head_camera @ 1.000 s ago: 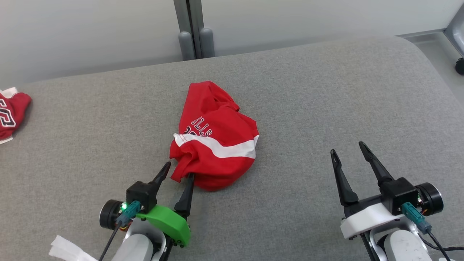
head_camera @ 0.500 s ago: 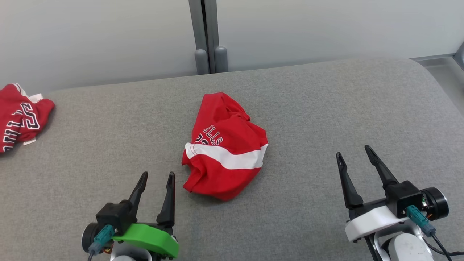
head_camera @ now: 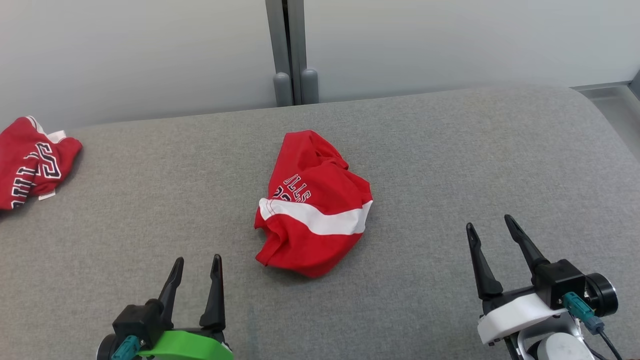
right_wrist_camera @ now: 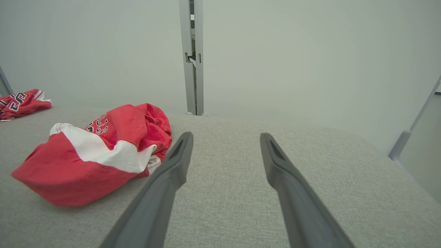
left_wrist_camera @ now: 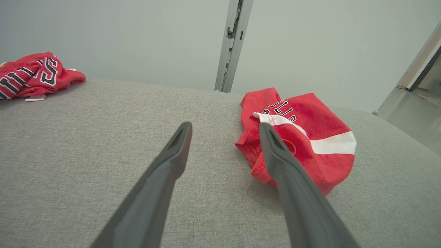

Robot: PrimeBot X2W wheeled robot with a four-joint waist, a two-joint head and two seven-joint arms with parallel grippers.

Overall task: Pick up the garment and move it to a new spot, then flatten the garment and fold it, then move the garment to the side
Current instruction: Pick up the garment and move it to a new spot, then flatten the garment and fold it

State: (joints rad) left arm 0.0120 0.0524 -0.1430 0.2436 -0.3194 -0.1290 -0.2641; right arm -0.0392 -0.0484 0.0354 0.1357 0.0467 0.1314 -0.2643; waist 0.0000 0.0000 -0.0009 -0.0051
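**Backing off the shirt, so the drop looks done**

Biggest thing first: the grey counter (head_camera: 450, 150) slid a bit in the head view, but that's the camera moving, not the stuff. The garment (head_camera: 315, 210) sits crumpled at the counter's middle, the same heap as a second ago, with its lettering half buried. The other red cloth (head_camera: 30, 160) is way off at the counter's far-left edge. The left pincer (head_camera: 197, 259) had its fingers at the garment's near hem a second ago. Now it's pulled back to the counter's near-left, spread and empty. The right pincer (head_camera: 489, 223) waits near-right, also spread, holding nothing. My read: the moving step's over and flattening's next.
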